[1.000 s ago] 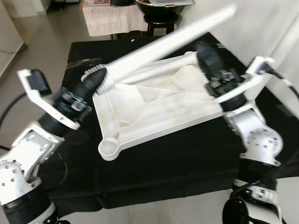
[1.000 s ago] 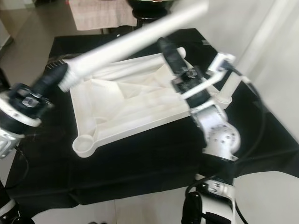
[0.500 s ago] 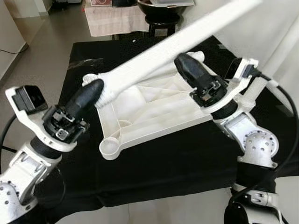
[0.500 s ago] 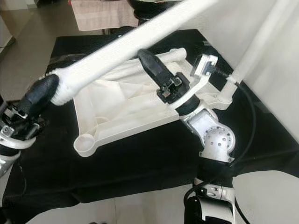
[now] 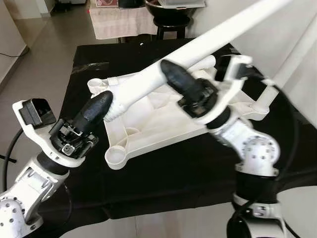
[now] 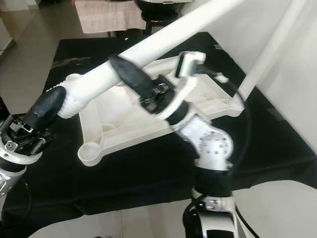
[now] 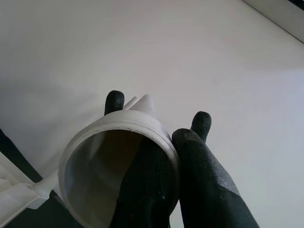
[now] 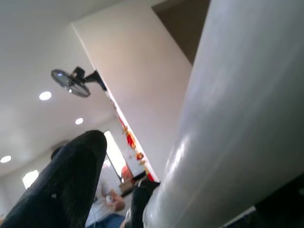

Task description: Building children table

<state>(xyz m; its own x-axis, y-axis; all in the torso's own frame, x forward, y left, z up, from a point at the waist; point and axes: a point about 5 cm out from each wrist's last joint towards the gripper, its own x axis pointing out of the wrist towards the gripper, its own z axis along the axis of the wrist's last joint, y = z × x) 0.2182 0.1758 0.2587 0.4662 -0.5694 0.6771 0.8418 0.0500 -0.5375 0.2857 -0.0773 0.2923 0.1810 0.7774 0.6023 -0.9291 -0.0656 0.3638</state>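
Tabletop [image 5: 163,116], white plastic, lies underside up on the black cloth [image 5: 163,183] toward its far edge, with a round socket [image 5: 115,157] at its near-left corner standing empty. Leg [image 5: 208,42], a long white tube, is held in the air above it; its long axis runs from low at the robot's left to high at the right, crossing over the tabletop. Left gripper [image 5: 101,105] is closed on the threaded lower end, one finger [image 7: 142,190] inside the open bore and the other outside the rim (seen plainly in the left wrist view). Right gripper [image 5: 173,79] lies against the shaft partway up, fingers alongside the tube; whether they clamp it I cannot tell. Threaded end is held well above the tabletop's left edge, nearer the far-left socket [image 5: 96,84] than the near one. Judgement: the left arm, being at the threaded end, steers the seating; the leg must be tipped toward upright before it can enter a socket.
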